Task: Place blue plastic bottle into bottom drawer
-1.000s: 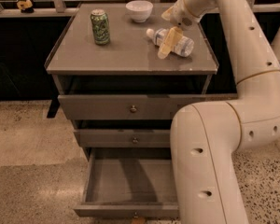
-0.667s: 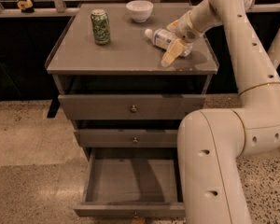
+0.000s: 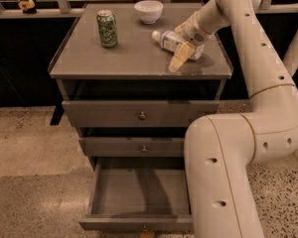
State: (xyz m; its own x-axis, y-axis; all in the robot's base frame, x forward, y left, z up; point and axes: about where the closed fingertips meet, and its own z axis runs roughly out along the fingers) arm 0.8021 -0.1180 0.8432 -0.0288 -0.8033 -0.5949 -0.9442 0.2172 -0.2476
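Note:
The blue plastic bottle (image 3: 168, 40) lies on its side on the cabinet top, white cap pointing left toward the bowl. My gripper (image 3: 179, 53) reaches down over the bottle's middle. It is open, with the near yellowish finger (image 3: 181, 57) in front of the bottle, tip at the tabletop, and the far finger hidden behind it. The bottom drawer (image 3: 139, 223) is pulled out toward the camera and its grey box is empty. My arm (image 3: 228, 172) hides its right side.
A green patterned can (image 3: 107, 29) stands upright at the left of the cabinet top (image 3: 124, 58). A white bowl (image 3: 148, 11) sits at the back. The top drawer (image 3: 142, 115) and middle drawer (image 3: 144, 148) are closed. Speckled floor surrounds the cabinet.
The gripper has moved down and slightly right over the bottle, and its near finger has dropped to the tabletop in front of it. The bottle has shifted slightly left, still lying.

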